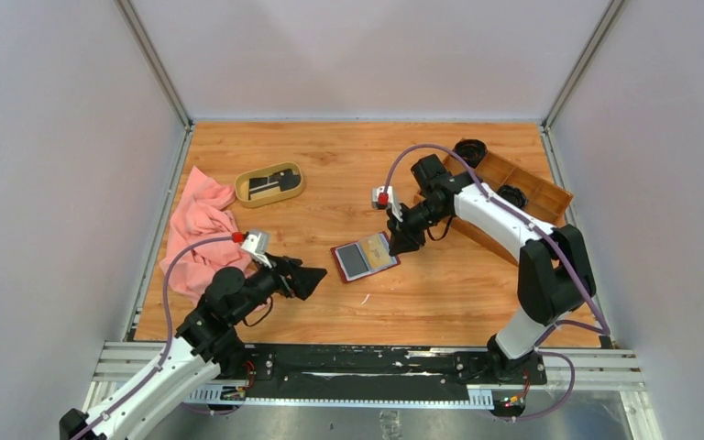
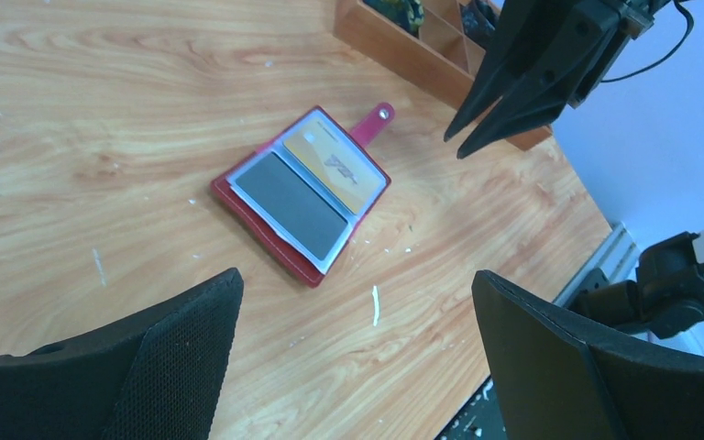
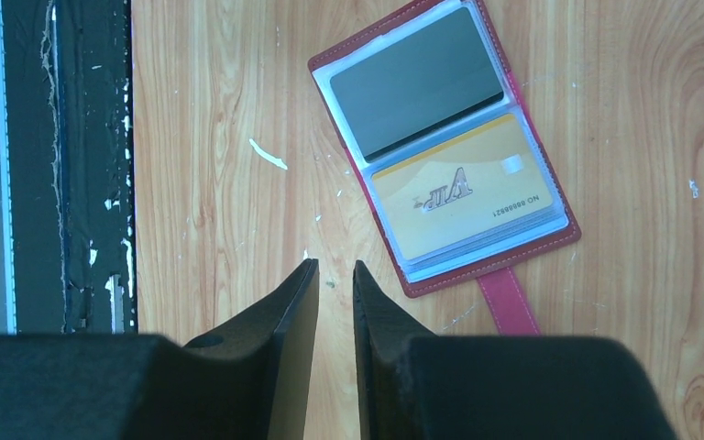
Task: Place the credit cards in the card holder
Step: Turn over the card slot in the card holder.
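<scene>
The dark red card holder (image 1: 365,258) lies open on the wooden table, its snap tab (image 2: 374,121) stretched out. A dark grey card (image 2: 291,203) sits in one pocket and a gold card (image 2: 335,170) in the other. More credit cards (image 1: 270,183), black ones, lie in the oval tan dish (image 1: 241,188) at the back left. My left gripper (image 1: 316,280) hovers left of the holder, wide open and empty (image 2: 356,280). My right gripper (image 1: 394,246) hangs over the holder's right edge. Its jaws stand a narrow gap apart with nothing between them (image 3: 335,266). The holder (image 3: 440,137) lies just beyond them.
A pink cloth (image 1: 197,229) is bunched at the left edge. A brown wooden compartment tray (image 1: 522,188) stands at the back right behind the right arm. A small white scrap (image 2: 376,304) lies near the holder. The black base rail (image 3: 64,165) borders the near table edge.
</scene>
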You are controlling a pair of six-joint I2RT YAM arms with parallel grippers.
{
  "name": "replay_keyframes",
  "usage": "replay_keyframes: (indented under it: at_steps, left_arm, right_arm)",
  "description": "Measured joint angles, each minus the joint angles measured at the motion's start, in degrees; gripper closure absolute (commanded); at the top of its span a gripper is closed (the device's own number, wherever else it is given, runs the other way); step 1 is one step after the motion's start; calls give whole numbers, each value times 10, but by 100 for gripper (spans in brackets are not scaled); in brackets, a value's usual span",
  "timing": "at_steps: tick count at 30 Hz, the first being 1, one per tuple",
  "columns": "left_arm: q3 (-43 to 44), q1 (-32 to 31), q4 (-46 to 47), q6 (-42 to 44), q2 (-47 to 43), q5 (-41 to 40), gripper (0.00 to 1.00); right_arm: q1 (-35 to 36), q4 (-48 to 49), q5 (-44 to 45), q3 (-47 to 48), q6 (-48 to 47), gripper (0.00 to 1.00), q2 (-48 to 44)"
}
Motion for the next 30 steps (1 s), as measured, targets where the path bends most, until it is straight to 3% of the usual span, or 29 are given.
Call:
replay_keyframes:
  at_steps: [10, 16, 21, 30]
  left_arm:
    - [-24, 0, 116, -80, 153, 52, 9]
    - [-7, -16, 179, -108, 261, 50, 28]
    - [14, -39, 217, -120, 332, 32, 37]
    - [47, -39, 258, -125, 437, 5, 34]
  right_arm:
    - [0, 69, 45, 0, 112, 79, 56]
    - [0, 105, 46, 0, 185, 79, 110]
    - [0, 117, 47, 4, 221, 80, 148]
    - [0, 122, 47, 11, 251, 80, 162]
